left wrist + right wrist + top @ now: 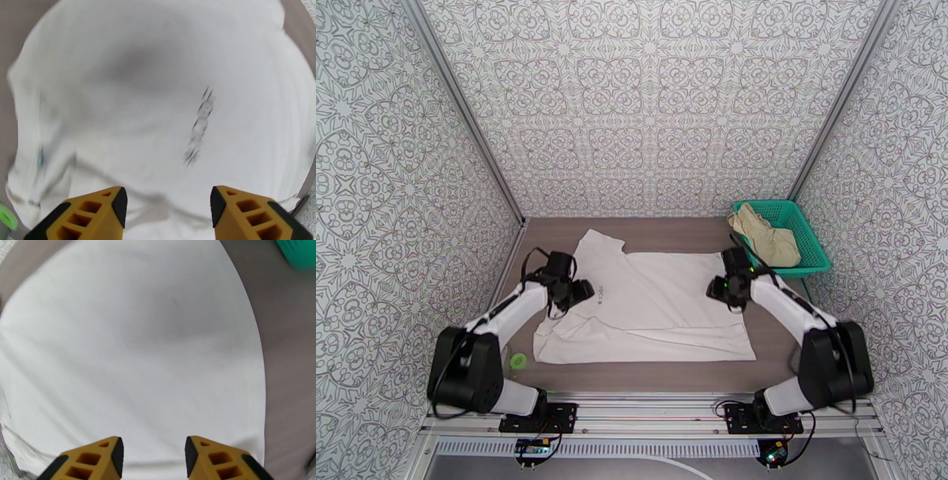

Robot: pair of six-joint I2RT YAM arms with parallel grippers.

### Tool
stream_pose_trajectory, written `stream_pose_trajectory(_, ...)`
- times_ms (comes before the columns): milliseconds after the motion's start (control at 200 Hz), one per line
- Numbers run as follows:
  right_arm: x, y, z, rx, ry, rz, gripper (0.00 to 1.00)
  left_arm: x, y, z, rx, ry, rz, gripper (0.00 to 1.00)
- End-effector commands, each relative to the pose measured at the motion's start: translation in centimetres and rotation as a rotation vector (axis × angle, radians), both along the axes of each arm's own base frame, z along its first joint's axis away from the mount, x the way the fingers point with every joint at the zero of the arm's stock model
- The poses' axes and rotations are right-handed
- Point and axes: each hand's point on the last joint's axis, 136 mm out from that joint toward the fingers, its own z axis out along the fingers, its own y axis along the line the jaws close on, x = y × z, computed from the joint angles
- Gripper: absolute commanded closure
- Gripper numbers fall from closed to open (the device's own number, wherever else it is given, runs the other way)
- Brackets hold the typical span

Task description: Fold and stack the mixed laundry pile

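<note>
Patterned walls enclose a brown bench (pixel 656 229), where the white T-shirt (pixel 656 304) lies spread flat at the middle. Khaki shorts (pixel 766 235) sit bunched in the green basket (pixel 812 241) at the far right. The left fingers (pixel 119 205) hang parted and empty above the shirt's left side; the right fingers (pixel 117 453) hang likewise above its right side.

Live | my left arm (pixel 513 309) and right arm (pixel 790 306): white links, black joints, looping black cables | my fingers (pixel 89 215): orange-yellow, hollow cells, black tips
</note>
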Motion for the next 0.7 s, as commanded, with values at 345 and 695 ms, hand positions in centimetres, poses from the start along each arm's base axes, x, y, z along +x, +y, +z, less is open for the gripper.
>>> stream_pose_trajectory(345,11.6,-2.7,-6.3,-0.159,0.058,0.045,0.57,5.2,2.8,-7.0,-0.005,0.091,0.037,0.45)
stream_pose_trajectory(695,14.2,-4.5,-3.9,-0.151,0.016,0.016,0.57,4.6,4.9,-7.3,-0.02,0.106,0.062,0.44)
